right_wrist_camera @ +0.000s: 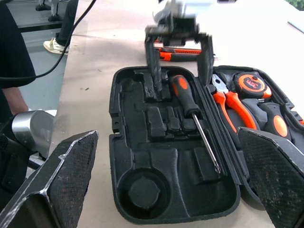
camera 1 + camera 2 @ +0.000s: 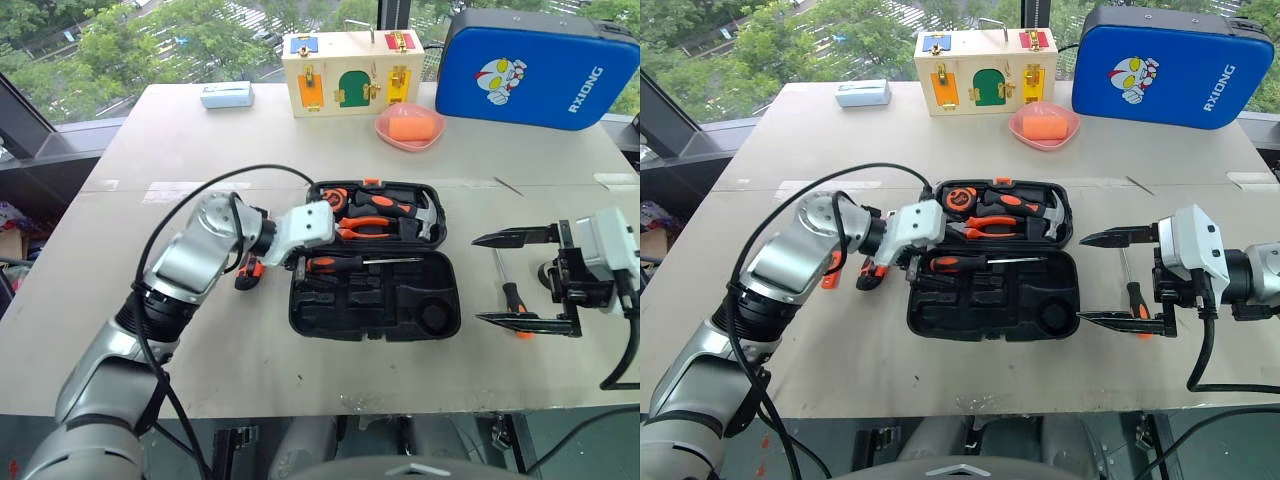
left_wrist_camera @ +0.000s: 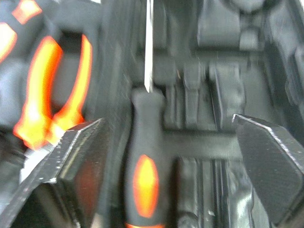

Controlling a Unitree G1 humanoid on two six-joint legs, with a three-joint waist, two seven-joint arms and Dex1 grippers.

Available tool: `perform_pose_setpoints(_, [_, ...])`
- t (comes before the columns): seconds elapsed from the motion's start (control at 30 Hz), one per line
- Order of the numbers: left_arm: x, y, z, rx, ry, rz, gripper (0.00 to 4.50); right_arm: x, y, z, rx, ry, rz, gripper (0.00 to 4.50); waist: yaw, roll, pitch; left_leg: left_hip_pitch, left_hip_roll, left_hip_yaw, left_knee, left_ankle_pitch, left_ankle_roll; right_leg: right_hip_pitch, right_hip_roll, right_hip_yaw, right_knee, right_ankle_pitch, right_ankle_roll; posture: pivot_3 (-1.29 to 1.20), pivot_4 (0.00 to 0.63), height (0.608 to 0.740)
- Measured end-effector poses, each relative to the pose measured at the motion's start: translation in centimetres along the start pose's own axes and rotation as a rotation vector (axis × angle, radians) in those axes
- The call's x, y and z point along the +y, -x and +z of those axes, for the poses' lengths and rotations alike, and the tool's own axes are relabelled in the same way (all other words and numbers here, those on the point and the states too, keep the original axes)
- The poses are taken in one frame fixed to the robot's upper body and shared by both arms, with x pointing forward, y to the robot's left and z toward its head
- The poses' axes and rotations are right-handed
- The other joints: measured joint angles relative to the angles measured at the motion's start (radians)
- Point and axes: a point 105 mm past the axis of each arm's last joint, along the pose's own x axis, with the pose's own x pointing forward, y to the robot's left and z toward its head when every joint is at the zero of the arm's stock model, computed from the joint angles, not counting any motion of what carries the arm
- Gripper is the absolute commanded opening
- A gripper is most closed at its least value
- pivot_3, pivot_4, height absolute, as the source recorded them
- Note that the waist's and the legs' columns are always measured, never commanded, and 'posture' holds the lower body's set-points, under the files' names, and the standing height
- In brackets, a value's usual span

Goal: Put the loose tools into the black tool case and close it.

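I'm looking down at the desk [image 2: 120, 330] and the black tool case [image 2: 375, 300] is lying open in front of me, its near half mostly bare recesses. One screwdriver [image 2: 350, 263] is sitting in the near half, just by the hinge line, handle toward my left. My left gripper [image 1: 179, 54] is hovering right over that handle with its fingers [image 3: 78, 161] spread wide, gripping nothing. Just left of the case, partly hidden under that arm, something orange and black [image 2: 250, 272] is lying on the desk; I cannot tell which tool it is. To the right of the case my right gripper [image 2: 520, 280] is hanging with fingers wide apart, and a second screwdriver [image 2: 508, 290] is lying on the desk between them. In the far half, pliers [image 2: 362, 228], hammer [image 2: 400, 208] and tape measure [image 2: 335, 196] are sitting. Further back, the blue case [image 2: 530, 70] is standing.
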Motion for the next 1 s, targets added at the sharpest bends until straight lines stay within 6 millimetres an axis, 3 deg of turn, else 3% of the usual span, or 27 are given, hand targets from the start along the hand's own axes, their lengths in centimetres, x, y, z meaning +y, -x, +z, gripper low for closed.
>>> perform_pose_setpoints(0.07, [0.1,0.0,-0.2,0.008,-0.009,0.006,3.32,0.0,0.0,0.0,-0.002,0.003,-0.001,4.50,-0.002,0.000,0.000,0.000,0.000,0.000,0.000,0.000,0.000,0.000,0.000,0.000,0.000,0.000,0.000,0.00,0.150,0.735])
perform_pose_setpoints(0.3, [0.4,-0.7,-1.3,0.019,0.002,0.001,0.06,0.0,0.0,0.1,-0.004,0.012,-0.002,4.50,0.000,0.000,0.000,0.000,0.000,0.000,0.000,0.000,0.000,0.000,0.000,0.000,0.000,0.000,0.000,0.00,0.150,0.735])
perform_pose_setpoints(0.6, [-0.1,-2.9,-1.9,0.055,-0.005,-0.046,0.06,-0.2,0.0,0.0,-0.007,0.008,-0.010,4.50,0.000,0.000,0.000,0.000,0.000,0.000,0.000,0.000,0.000,0.000,0.000,0.000,0.000,0.000,0.000,0.00,0.150,0.735])
perform_pose_setpoints(0.8, [0.6,-4.1,-1.9,0.116,-0.104,-0.014,0.06,-0.3,0.0,-0.1,-0.009,0.001,-0.028,4.50,0.009,0.000,-0.001,0.004,0.000,0.000,0.002,0.000,0.000,0.006,0.000,-0.001,0.000,0.000,0.000,0.00,0.150,0.735])
perform_pose_setpoints(1.0, [0.4,-4.0,-1.9,0.077,-0.081,-0.003,0.06,-0.1,0.2,-0.6,0.001,-0.025,-0.051,4.50,0.008,0.000,-0.002,0.005,0.000,-0.001,0.002,0.000,0.000,0.007,0.000,-0.001,0.000,0.000,0.000,0.00,0.150,0.735])
